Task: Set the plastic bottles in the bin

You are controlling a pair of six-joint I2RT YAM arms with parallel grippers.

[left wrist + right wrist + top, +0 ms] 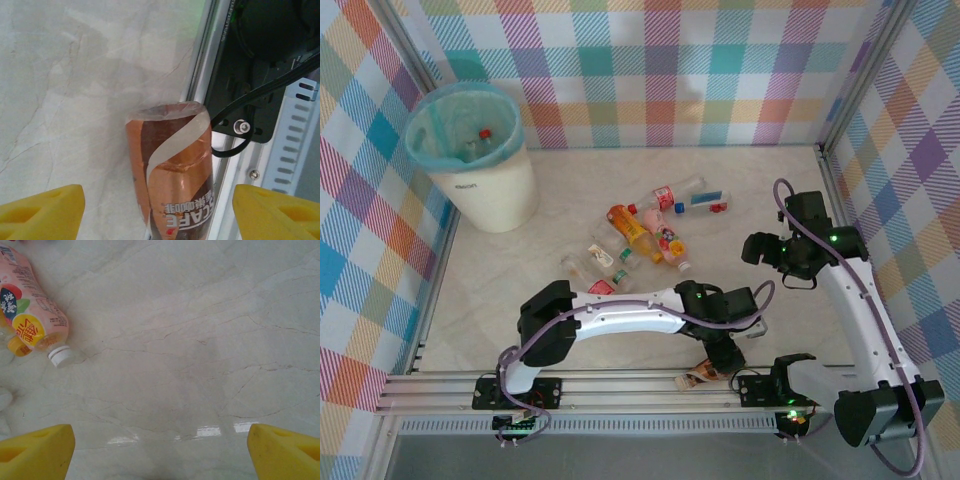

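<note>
Brown bottle (172, 170) lies inside the spread left gripper (159, 210).

brown-labelled bottle (172, 170), yellow tool fingers (42, 212)

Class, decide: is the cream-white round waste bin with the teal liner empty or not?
Not empty: inside the bin, a red-capped clear bottle shows.

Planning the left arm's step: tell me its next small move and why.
Probably lower the left gripper and close it on the brown bottle. In the wrist view the bottle lies lengthwise between the open fingers, neither touching it, right beside the rail, so a straight descent looks likelier to catch it than any sideways shift.
</note>
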